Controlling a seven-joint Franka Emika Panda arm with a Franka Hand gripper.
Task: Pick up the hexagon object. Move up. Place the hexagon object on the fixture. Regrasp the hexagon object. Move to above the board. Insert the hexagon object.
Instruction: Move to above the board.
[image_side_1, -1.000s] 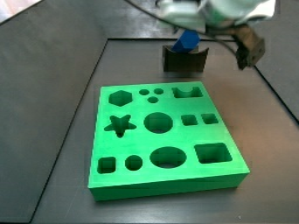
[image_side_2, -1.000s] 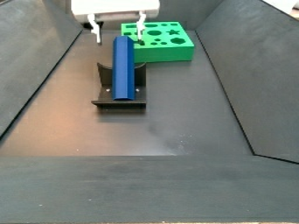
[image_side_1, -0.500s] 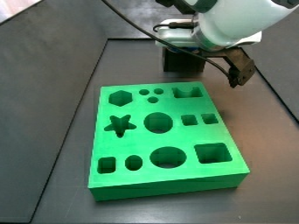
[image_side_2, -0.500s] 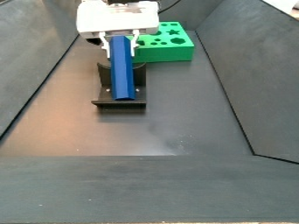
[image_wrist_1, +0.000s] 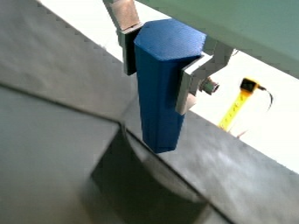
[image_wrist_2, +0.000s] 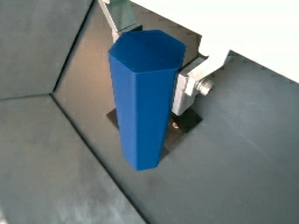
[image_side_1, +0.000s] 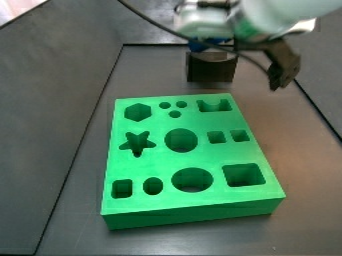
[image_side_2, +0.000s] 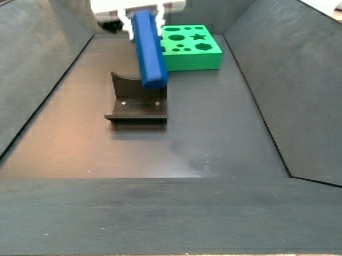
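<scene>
A: Largest first: the board (image_side_1: 191, 154) lies green on the worktop (image_side_2: 201, 140), its hexagon hole at the far left corner in a side view. Where do we stand?

B: The fixture (image_side_2: 138, 103) sits just beside the board, now bare. The hexagon object (image_side_2: 146, 46) hangs tilted above it, clear of the notch, in the claw (image_side_2: 134, 12).

A: And the grip?

B: In both wrist views the silver fingers (image_wrist_1: 197, 75) press the prism's opposite flats near its upper end, so the claw (image_wrist_2: 149, 59) is clamped on the hexagon object (image_wrist_2: 146, 96). We judge the step to be the carry to above the board.

A: How do we do it well?

B: We should travel high enough that the lower tip clears the board, bring the prism upright, and line its flats with the hole before descending. A long overhang below the fingers may swing, so we move slowly.
</scene>
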